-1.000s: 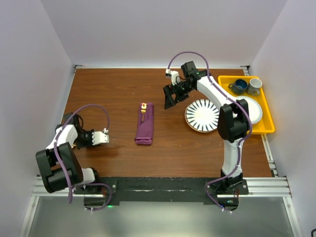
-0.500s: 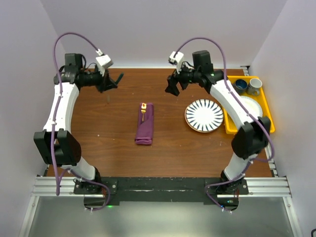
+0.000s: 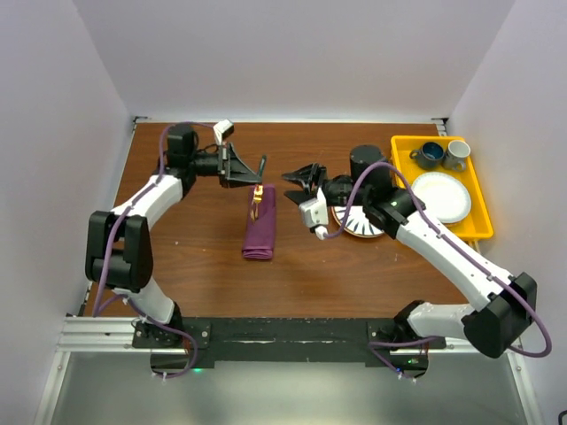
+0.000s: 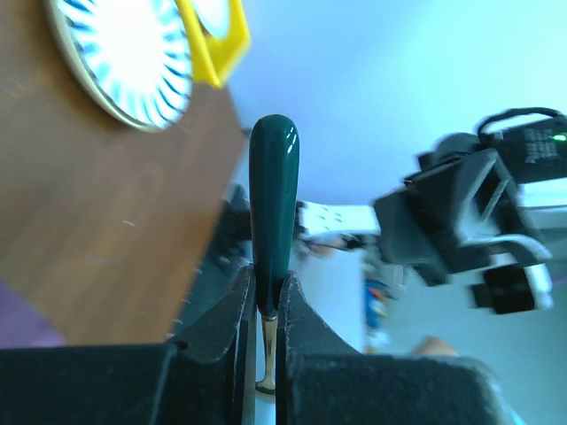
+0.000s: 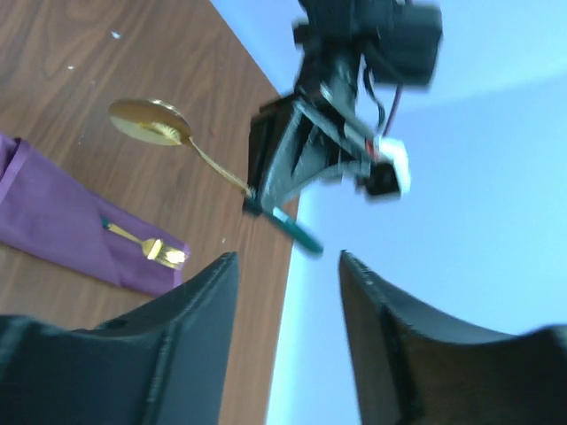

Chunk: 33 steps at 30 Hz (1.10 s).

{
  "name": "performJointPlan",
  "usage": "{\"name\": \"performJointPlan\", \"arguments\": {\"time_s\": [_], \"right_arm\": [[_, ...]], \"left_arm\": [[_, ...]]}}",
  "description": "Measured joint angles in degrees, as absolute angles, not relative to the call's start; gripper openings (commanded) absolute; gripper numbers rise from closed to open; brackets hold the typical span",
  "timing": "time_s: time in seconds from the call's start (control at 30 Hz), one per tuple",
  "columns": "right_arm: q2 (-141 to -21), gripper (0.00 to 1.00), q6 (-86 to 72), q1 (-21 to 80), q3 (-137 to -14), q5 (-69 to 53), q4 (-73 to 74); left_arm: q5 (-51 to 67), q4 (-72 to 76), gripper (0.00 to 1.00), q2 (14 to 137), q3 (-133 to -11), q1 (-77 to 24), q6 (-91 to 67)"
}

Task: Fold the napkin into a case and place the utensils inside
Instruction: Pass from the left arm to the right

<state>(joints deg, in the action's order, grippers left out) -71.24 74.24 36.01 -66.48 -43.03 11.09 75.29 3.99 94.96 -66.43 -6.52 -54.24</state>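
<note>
While clamping the gold-bowled, dark-green-handled metal spoon (image 4: 273, 204) in the left gripper (image 4: 266, 290) just beyond the folded plum-purple cloth case (image 3: 260, 226), risks swivelling it on so thin a pinch and missing the mouth; right gripper (image 5: 288, 266) with jaws apart, empty

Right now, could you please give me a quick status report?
Left gripper shut on green-handled spoon. Right gripper open, empty. Case on table, fork inside. No obstruction seen.

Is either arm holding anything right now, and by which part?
The left end effector pinches a spoon where its green handle meets the gold neck; the right end effector holds nothing.
</note>
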Motion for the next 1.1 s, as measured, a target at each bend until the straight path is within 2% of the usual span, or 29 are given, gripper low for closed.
{"name": "performJointPlan", "arguments": {"time_s": [0.17, 0.37, 0.73, 1.1], "right_arm": [[-73.65, 0.4, 89.19, 37.17, -64.55, -49.28, 12.19], [-74.85, 0.38, 100.31, 38.68, -64.42, -53.67, 14.76], [-77.89, 0.38, 107.46, 42.11, -62.7, -53.01, 12.32], [-78.37, 0.29, 108.55, 43.51, -62.33, -50.61, 9.28]], "left_arm": [[79.75, 16.51, 0.0, 95.04, -63.83, -10.61, -69.14], [81.41, 23.2, 0.0, 93.73, -61.32, -11.4, -75.72], [81.69, 24.82, 0.0, 92.6, -60.23, -13.54, -78.46], [81.47, 24.36, 0.0, 92.31, -60.23, -14.81, -78.28]]}}
